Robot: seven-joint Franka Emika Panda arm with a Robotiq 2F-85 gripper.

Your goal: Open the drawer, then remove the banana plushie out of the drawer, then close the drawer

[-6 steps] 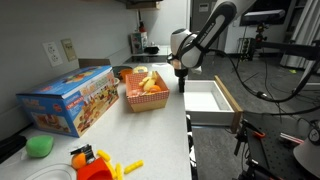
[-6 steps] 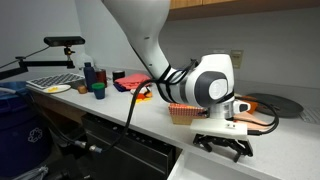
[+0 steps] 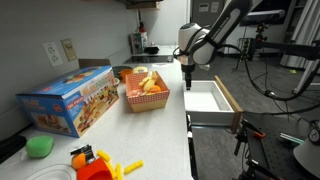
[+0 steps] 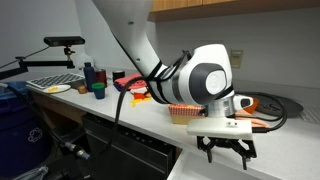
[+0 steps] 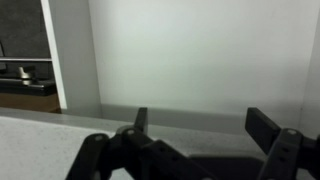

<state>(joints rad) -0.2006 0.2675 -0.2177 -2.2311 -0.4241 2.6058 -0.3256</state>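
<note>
Released gripper (image 3: 187, 71) hangs empty above the open drawer (image 3: 210, 98); descending off-centre, 1 finger could strike the drawer's wall.

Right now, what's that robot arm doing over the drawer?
The robot arm holds its gripper over the open drawer beside the counter. The gripper is open and carries nothing. The wrist view shows the plain white inside of the drawer. Yellow toy bananas lie in the red basket on the counter.
</note>
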